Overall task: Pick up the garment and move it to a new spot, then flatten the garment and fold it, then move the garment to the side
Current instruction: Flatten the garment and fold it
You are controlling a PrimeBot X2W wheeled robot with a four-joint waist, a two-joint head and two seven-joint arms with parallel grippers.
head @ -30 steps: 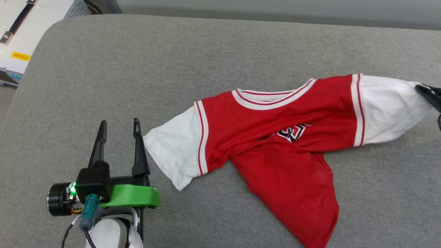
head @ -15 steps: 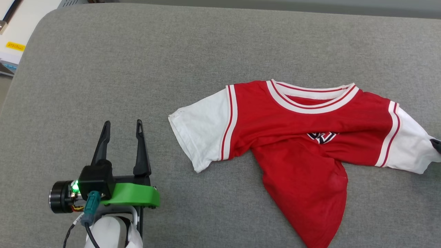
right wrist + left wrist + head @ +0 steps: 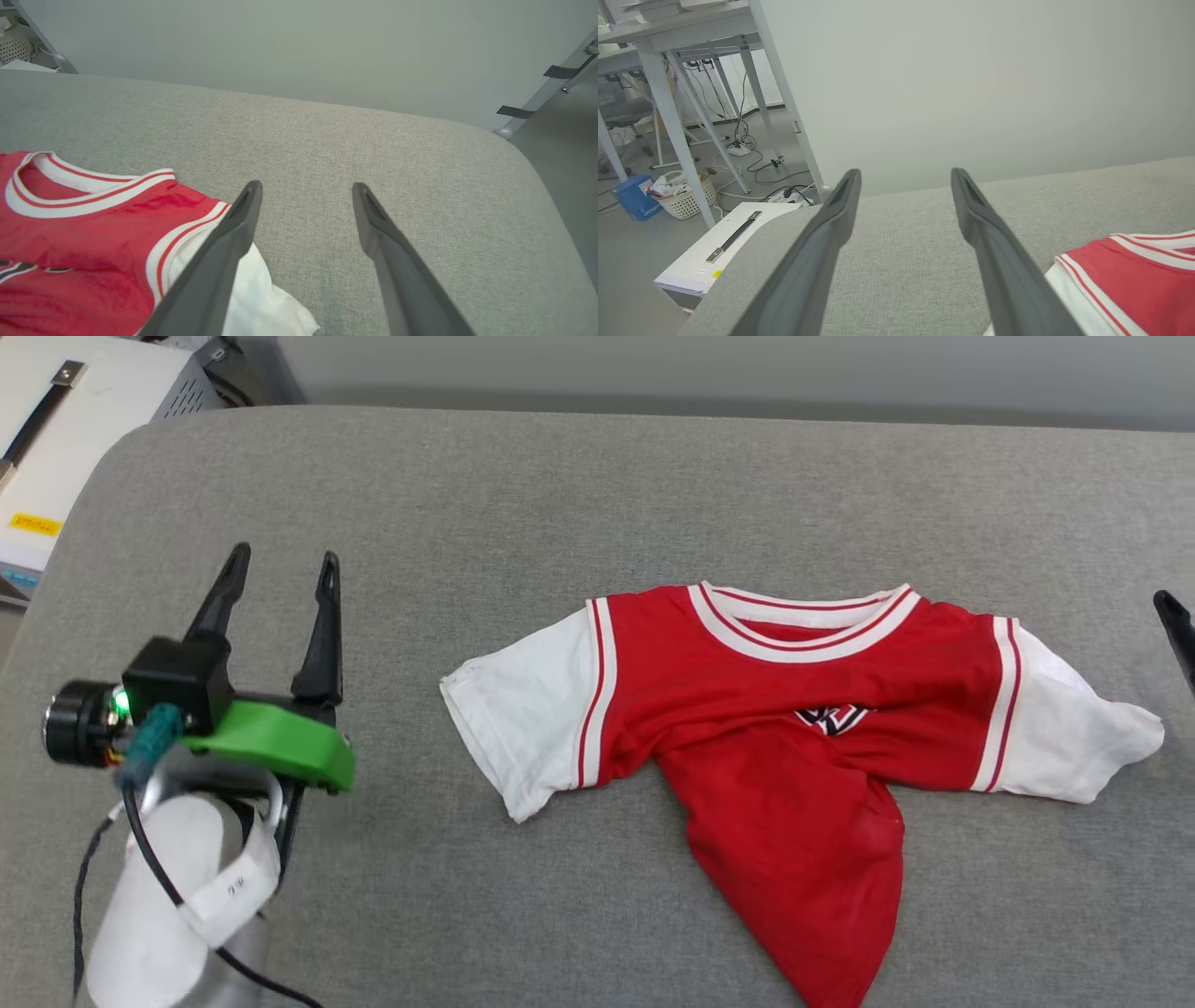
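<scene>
The garment (image 3: pixel 794 709) is a red jersey with white sleeves and lies rumpled on the grey padded table (image 3: pixel 597 495), collar toward the far side. Its body is twisted, and a fold hides most of the black lettering (image 3: pixel 831 717). My left gripper (image 3: pixel 285 557) is open and empty, left of the left sleeve and apart from it. The left wrist view shows that gripper (image 3: pixel 906 172) over bare table, with the garment (image 3: pixel 1134 275) at lower right. My right gripper (image 3: pixel 307 186) is open just beyond the right sleeve, the garment (image 3: pixel 93 219) to its left. One of its fingers (image 3: pixel 1178 625) shows at the head view's right edge.
A white box with a black handle (image 3: pixel 56 439) stands beyond the table's rounded far-left corner. On the floor past it are white table legs (image 3: pixel 672 121), a basket (image 3: pixel 684 198) and loose cables. The table's rounded right end (image 3: pixel 537 163) drops off to grey floor.
My right gripper has let go of the right sleeve and opened; the sleeve now lies slack on the table. My left arm has lifted and moved farther out. The head camera has shifted.
</scene>
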